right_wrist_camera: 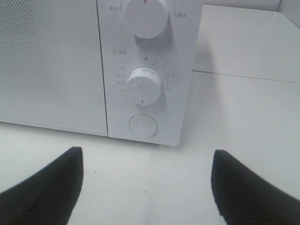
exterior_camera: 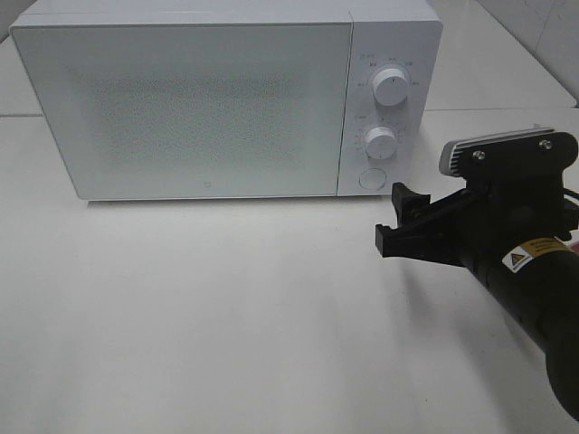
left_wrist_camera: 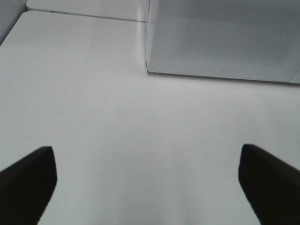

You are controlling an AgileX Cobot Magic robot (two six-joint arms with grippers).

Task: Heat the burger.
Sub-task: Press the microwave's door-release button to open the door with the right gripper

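While the microwave stands shut, left gripper and right gripper hover over the table, jaws apart.

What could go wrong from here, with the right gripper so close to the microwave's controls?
1. The open right gripper hovers in front of the round button; the lower dial sits just above, so a slightly high approach might bump the dial instead.
2. The microwave door is shut and no burger shows in any view; turning a dial now might run it empty.
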